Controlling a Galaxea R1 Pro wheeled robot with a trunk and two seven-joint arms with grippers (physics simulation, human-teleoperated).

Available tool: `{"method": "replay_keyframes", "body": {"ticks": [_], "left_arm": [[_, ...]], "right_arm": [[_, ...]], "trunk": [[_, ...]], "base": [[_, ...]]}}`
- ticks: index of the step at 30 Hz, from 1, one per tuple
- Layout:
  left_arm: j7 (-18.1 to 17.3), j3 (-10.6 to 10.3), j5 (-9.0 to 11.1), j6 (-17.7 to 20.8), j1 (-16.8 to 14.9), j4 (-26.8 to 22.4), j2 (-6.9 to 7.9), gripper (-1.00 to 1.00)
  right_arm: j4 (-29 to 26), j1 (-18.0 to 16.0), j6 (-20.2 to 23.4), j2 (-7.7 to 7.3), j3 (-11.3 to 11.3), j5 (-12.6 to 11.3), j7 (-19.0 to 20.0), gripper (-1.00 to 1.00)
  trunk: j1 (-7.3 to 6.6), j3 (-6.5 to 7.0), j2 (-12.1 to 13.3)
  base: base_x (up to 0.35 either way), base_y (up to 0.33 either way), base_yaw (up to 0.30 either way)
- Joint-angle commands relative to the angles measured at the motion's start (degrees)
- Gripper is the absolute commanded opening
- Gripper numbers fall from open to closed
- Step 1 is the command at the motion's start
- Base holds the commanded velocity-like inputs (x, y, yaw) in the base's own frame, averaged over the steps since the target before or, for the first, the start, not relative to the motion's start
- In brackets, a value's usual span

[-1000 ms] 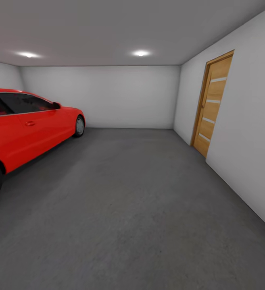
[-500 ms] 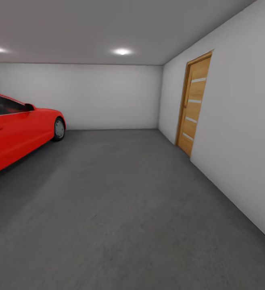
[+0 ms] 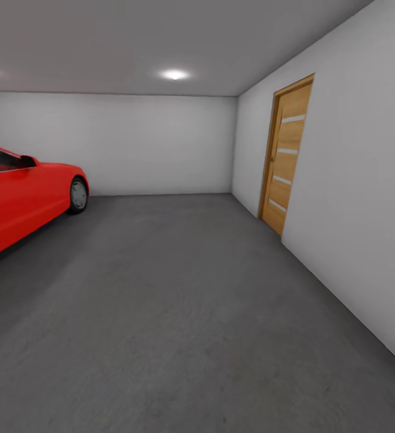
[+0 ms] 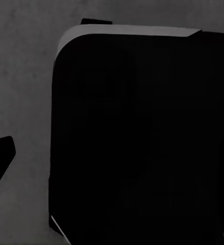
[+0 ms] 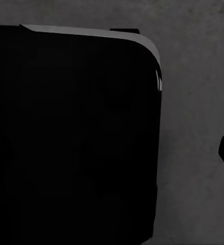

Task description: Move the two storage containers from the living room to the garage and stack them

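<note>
The head view looks into the garage (image 3: 161, 144): a red car (image 3: 23, 198) at nine o'clock, a slatted wooden door (image 3: 286, 162) at two o'clock in the white wall (image 3: 353, 198), and open grey floor (image 3: 173, 313) ahead. Each wrist view shows a dark rounded robot body (image 4: 142, 138) above concrete. Whether either claw is open, or holding anything, cannot be told.

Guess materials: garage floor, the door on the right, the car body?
Floor: looks like concrete, matte dark grey with rough speckle. Door: seemingly wood, warm tan grain, pale horizontal slats, possibly glass. Car: probably painted metal, glossy red with soft highlights. It's a render, so all by look alone.
</note>
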Motion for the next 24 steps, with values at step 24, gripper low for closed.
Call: {"method": "replay_keyframes", "body": {"ticks": [24], "left_arm": [[-0.02,1.50,1.31,0.02,-0.01,0.00,0.00,1.00]], "right_arm": [[0.02,-0.01,-0.35,-0.01,0.05,0.05,-0.01,1.00]], "trunk": [[0.03,-0.04,-0.02]], "base": [[0.323,0.000,0.000]]}}
